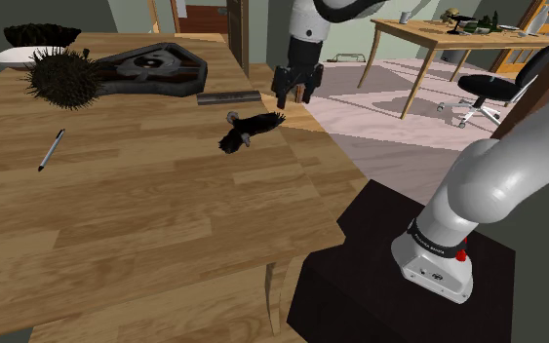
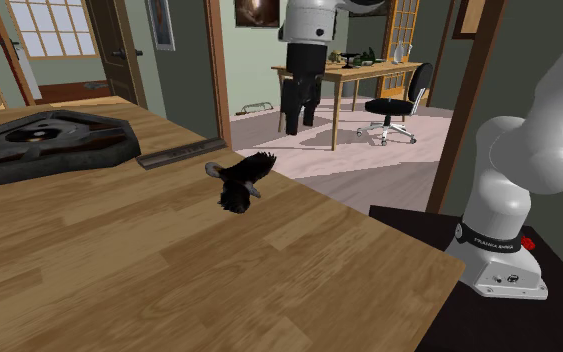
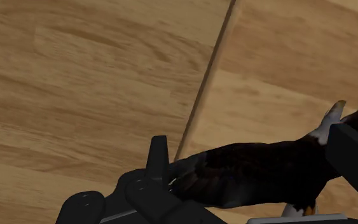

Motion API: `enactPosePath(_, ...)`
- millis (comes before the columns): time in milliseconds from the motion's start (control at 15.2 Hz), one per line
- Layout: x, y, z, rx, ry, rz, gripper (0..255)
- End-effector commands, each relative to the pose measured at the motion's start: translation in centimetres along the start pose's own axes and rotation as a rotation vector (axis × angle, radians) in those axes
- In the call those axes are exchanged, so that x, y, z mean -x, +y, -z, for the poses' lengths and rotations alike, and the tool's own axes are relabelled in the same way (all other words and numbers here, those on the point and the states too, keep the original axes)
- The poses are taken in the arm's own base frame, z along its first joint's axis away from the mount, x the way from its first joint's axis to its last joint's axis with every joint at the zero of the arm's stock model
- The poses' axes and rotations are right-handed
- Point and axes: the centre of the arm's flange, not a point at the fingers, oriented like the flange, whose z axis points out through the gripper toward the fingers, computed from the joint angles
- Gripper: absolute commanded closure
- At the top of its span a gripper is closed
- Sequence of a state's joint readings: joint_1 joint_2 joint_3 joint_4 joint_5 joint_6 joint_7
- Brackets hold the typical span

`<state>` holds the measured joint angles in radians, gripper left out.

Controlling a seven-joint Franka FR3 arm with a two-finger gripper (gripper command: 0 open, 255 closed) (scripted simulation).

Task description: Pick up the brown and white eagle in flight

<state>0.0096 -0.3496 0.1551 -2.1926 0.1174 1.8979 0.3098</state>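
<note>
The dark eagle [image 1: 251, 130] with its white head sits on the tabletop [image 1: 145, 224], wings spread, close to the edge on the shoulder view's right. Those thin, uneven wings are the risk: a pinch on a wingtip would likely slip or tip the bird, and a careless nudge could push it toward that edge. Just beyond and above it, the jaws hang wide apart, empty, touching nothing.
</note>
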Motion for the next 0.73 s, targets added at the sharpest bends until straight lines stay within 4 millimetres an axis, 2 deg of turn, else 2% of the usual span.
enactPosePath(0, -2.1, -1.5, -0.9, 0.002, 0.015, -0.005, 0)
enactPosePath(660, -11.9, -7.7, -5.6, 0.017, 0.081, -0.03, 0)
